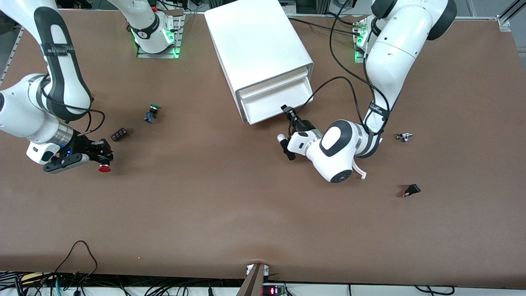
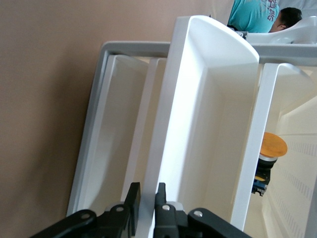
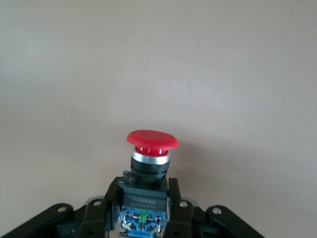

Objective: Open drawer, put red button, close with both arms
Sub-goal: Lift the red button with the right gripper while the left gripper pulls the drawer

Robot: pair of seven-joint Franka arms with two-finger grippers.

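Note:
The white cabinet (image 1: 259,49) stands at the middle of the table's robot side. Its drawer (image 1: 276,98) is pulled a little way out. My left gripper (image 1: 286,110) is at the drawer's front corner, shut on the drawer's thin front wall (image 2: 163,148); the wall runs between the two black fingers of the left gripper (image 2: 147,191). My right gripper (image 1: 104,158) is well above the table at the right arm's end, shut on the red button (image 1: 104,168). In the right wrist view the right gripper (image 3: 144,191) clamps the black-and-blue body, and the red button's cap (image 3: 152,140) sticks out past the fingertips.
A green-capped button (image 1: 152,112) and a small black block (image 1: 118,134) lie on the table near the right gripper. A small metal part (image 1: 404,137) and a black part (image 1: 411,190) lie toward the left arm's end. An orange-capped button (image 2: 273,145) sits in another drawer.

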